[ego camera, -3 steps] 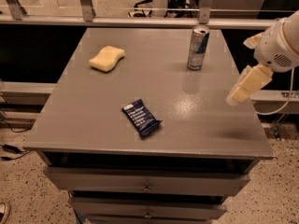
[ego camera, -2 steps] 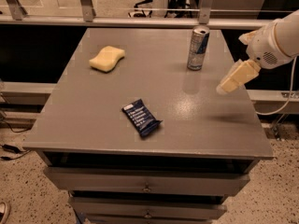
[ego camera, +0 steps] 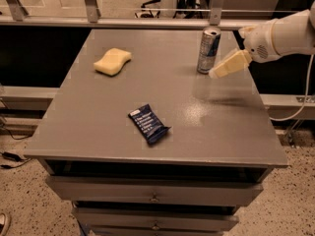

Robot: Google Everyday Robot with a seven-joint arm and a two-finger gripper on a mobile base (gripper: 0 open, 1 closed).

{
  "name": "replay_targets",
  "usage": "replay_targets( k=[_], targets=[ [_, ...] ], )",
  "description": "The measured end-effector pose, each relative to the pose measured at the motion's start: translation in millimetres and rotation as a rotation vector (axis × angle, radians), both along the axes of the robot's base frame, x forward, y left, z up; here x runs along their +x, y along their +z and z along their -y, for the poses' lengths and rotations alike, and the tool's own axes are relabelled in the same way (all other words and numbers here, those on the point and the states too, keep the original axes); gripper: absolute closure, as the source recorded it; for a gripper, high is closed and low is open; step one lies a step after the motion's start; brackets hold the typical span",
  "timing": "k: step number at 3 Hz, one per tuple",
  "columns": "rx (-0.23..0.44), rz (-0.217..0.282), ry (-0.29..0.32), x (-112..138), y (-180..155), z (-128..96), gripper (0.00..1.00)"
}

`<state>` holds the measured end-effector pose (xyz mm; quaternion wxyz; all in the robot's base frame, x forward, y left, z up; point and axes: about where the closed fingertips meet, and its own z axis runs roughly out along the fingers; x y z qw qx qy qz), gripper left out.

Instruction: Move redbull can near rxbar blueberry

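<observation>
Silver-and-blue redbull can stands upright, tool just beside.

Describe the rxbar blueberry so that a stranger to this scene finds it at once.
On the grey table, look at the front half, slightly left of centre: the rxbar blueberry lies flat there. The yellow sponge is back left; the redbull can stands back right, the gripper beside it. Only the bar is a dark blue wrapper with white text.
</observation>
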<state>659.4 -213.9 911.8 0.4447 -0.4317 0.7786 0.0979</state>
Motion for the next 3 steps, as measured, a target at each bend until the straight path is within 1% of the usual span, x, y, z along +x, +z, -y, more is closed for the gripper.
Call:
replay_targets(
  k=[1,2,3],
  targets=[
    [0.098,0.045,-0.014,29,2,-10,0.0],
    [0.161,0.075,-0.034,49,4,-13,0.0],
    [0.221,0.064,-0.058,60,0,-12,0.13]
  ],
)
